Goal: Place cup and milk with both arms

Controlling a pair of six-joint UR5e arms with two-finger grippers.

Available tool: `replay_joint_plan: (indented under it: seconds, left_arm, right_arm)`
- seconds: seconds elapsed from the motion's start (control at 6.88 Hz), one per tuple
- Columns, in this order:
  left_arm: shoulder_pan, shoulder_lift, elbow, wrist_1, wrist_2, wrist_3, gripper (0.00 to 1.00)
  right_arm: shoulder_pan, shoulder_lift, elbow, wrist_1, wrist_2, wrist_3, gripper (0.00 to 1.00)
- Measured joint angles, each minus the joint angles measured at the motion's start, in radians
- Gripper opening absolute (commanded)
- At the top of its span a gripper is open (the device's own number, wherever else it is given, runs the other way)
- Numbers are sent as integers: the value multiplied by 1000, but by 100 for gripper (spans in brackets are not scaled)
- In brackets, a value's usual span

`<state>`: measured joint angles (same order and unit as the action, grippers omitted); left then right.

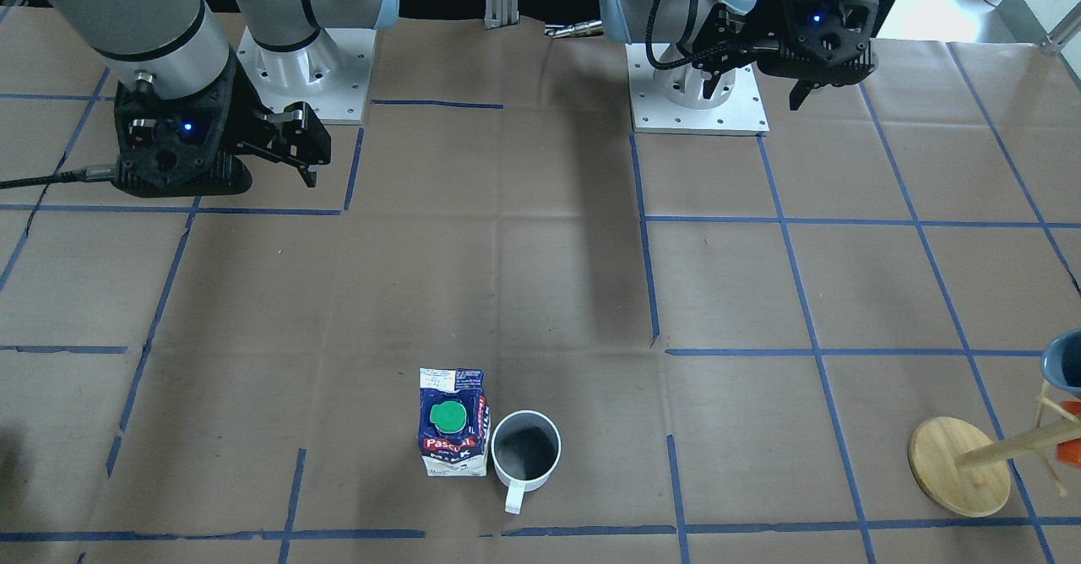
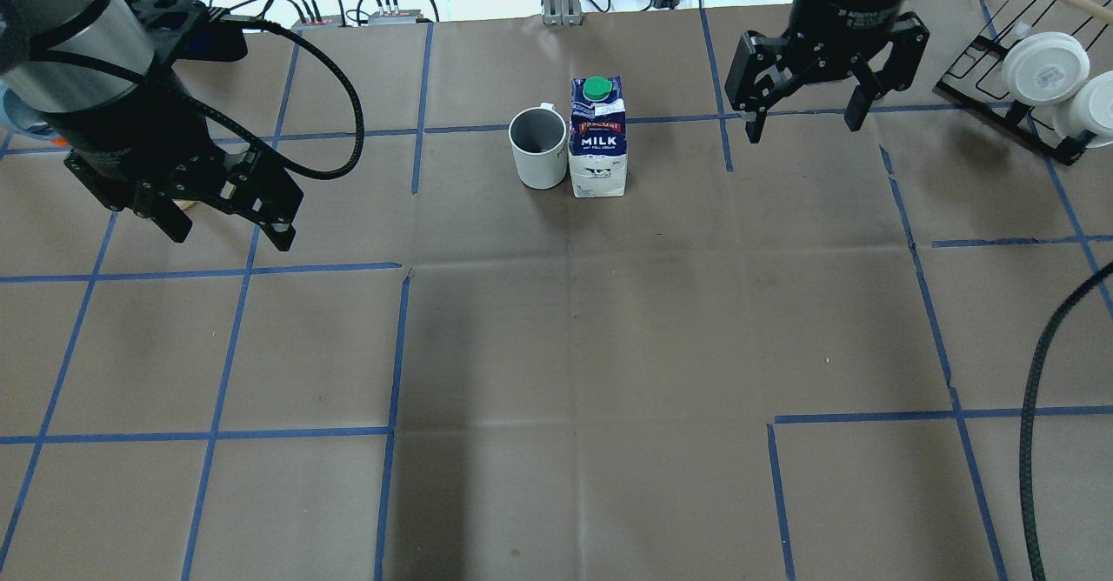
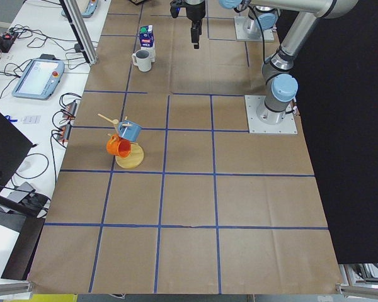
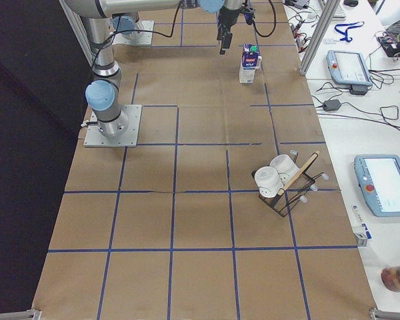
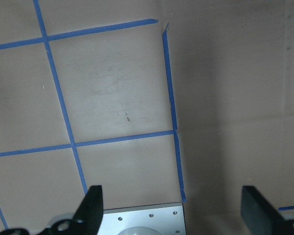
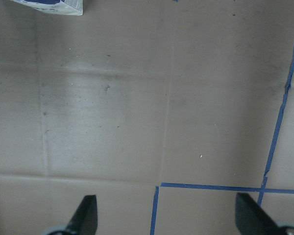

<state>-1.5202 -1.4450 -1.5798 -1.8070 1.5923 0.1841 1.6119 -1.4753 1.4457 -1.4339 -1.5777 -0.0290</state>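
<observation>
Right tool point(image 2: 804, 122) hangs with its fingers spread wide and nothing between them, pointing down at the tabletop point(image 2: 556, 346). It is on the milk's side and a little apart from it. The left tool point(image 2: 230, 226) is also spread and empty. It points down too, but it is well apart from the objects and closer to the robot.

The milk point(image 2: 598, 142) stands upright at the far middle of the tabletop. The cup point(image 2: 539, 148) is upright just beside it, so close that they seem to touch, and its handle points away from the robot. The cup is toward the left arm and the milk toward the right, so I think each arm serves its own object without crossing. As neither tool holds anything, the pair looks to me already placed.
</observation>
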Motion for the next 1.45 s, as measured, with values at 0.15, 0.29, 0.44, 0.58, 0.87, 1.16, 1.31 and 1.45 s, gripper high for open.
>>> replay_joint_plan:
  seconds: [0.15,0.29,0.44,0.58,0.87,1.16,1.31,1.45]
  left_arm:
    - [0,0,0,0,0,0,100]
    - [0,0,0,0,0,0,100]
    - [0,0,0,-1,0,-1,100]
    - [0,0,0,-1,0,-1,100]
    - [0,0,-1,-1,0,-2,100]
    - [0,0,-1,-2,0,-2,100]
    - [0,0,-2,-2,0,-2,100]
    - [0,0,-2,-2,0,-2,100]
  right_arm:
    - [1,-59,89,-65,2,20,100]
    - [0,-91,139,-99,3,37,100]
    - [-3,-102,157,-110,3,42,100]
    - [-8,-106,157,-112,3,42,100]
    - [-28,-108,138,-101,8,41,100]
    - [-33,-110,133,-98,11,42,100]
    - [-33,-111,133,-97,11,43,100]
    - [-33,-111,134,-97,11,44,100]
